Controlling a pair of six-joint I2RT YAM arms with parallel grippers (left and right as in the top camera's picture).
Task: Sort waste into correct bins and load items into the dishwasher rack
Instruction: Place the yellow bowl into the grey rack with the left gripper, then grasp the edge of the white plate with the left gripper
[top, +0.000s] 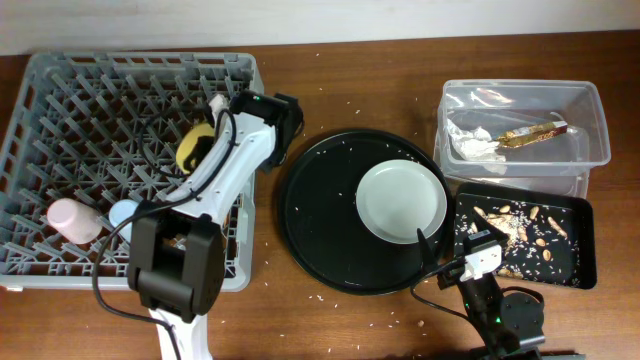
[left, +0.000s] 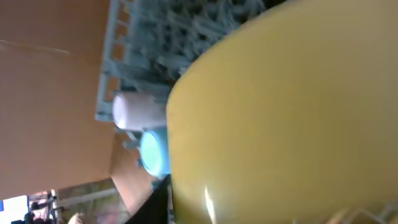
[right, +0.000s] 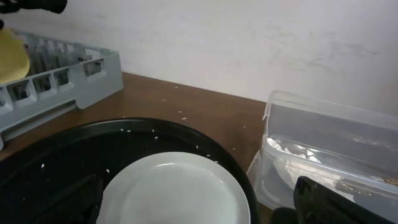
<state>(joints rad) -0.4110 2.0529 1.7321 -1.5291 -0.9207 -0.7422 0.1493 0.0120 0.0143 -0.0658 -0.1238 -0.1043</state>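
Note:
My left gripper (top: 212, 128) is shut on the yellow bowl (top: 192, 146) and holds it over the grey dishwasher rack (top: 60, 110). The bowl fills the left wrist view (left: 286, 112). The pink cup (top: 72, 220) and the blue cup (top: 125, 211) lie in the rack's near-left part; both show in the left wrist view (left: 138, 111) (left: 154, 152). The pale plate (top: 401, 201) lies on the round black tray. My right gripper (top: 445, 260) is open just at the plate's near-right edge, nothing between its fingers (right: 199, 208). The tissue (top: 470, 142) and the gold wrapper (top: 532, 131) lie in the clear tub (top: 590, 110). I cannot make out the chopsticks.
The large round black tray (top: 320, 220) sits mid-table, sprinkled with crumbs. The small black tray (top: 580, 215) with food scraps is at the right, just in front of the clear tub. Crumbs are scattered on the brown table. A wall stands behind the table.

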